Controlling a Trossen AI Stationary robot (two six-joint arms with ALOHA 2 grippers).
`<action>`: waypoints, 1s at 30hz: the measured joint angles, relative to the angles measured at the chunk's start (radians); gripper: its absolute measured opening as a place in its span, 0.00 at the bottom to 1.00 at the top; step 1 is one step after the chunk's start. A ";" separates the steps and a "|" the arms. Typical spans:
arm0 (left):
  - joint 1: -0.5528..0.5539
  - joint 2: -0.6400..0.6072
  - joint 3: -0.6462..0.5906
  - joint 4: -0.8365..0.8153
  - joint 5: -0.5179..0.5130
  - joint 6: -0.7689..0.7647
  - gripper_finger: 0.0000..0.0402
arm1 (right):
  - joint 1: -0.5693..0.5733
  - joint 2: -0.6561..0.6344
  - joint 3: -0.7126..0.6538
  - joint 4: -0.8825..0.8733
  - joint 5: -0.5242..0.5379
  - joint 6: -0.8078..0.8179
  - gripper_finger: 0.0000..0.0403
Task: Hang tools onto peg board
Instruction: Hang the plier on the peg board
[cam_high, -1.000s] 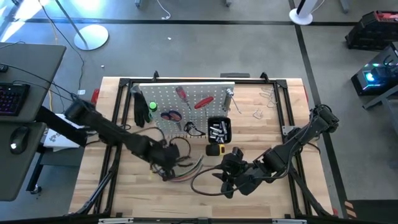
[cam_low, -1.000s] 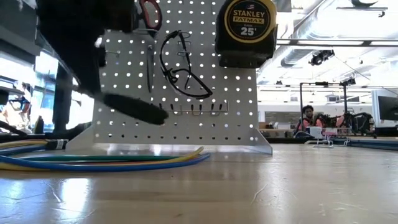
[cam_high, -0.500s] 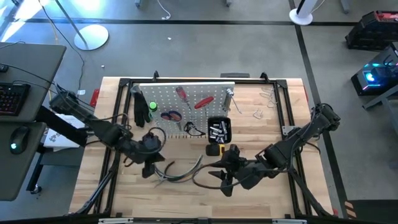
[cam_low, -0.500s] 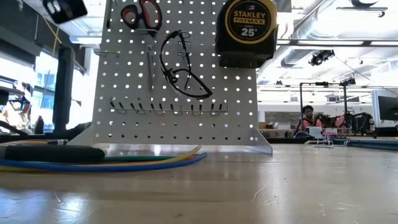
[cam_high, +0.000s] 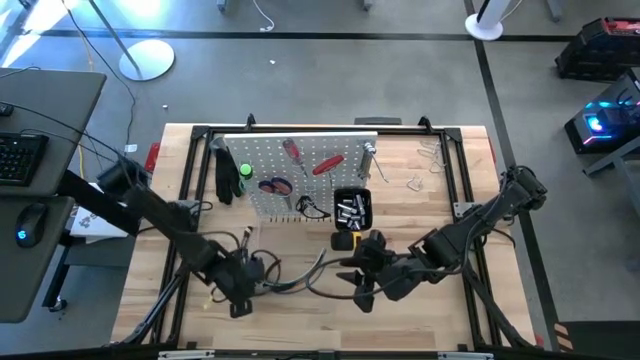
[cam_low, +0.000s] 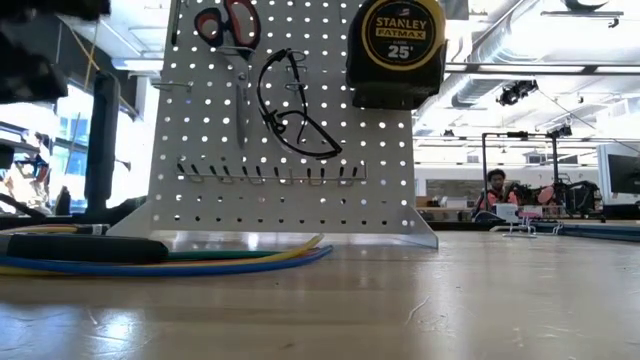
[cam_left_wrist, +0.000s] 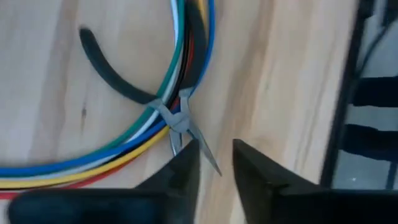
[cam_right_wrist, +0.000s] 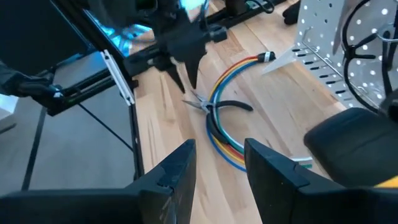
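Black-handled pliers (cam_left_wrist: 174, 118) lie on the wood table, across a curved bundle of coloured cables (cam_left_wrist: 124, 143). My left gripper (cam_left_wrist: 217, 165) hangs open just above the pliers' jaw tip (cam_right_wrist: 189, 98), near the table's front left (cam_high: 243, 292); I see no touch. My right gripper (cam_right_wrist: 217, 168) hovers open and holds nothing, in front of the peg board (cam_high: 260, 160) and right of the cables (cam_high: 360, 285). Red-handled scissors (cam_low: 228, 22) and red screwdrivers (cam_high: 328, 164) hang on the board.
A yellow tape measure (cam_low: 395, 45) and safety glasses (cam_low: 295, 110) show on the board's near face, with a black bin (cam_high: 352, 208) beside them. A black frame (cam_high: 190, 190) rings the table. Wire peg hooks lie just right of the board. A person (cam_low: 492, 185) sits in the room behind.
My left gripper held the pliers lifted in front of the board, then let them go. They now lie on the cable bundle at the left. The gripper swung toward the table's left edge, then toward the near edge, and stands open above the pliers.
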 joint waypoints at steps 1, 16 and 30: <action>-0.006 0.025 0.001 0.005 0.000 -0.016 0.24 | -0.002 0.000 0.000 -0.006 -0.001 0.000 0.32; 0.076 0.179 0.022 0.014 0.109 -0.033 0.67 | -0.002 0.000 0.000 -0.112 -0.029 -0.001 0.32; 0.082 0.274 0.033 0.006 0.085 -0.074 0.67 | -0.010 0.000 0.000 -0.120 -0.019 -0.027 0.32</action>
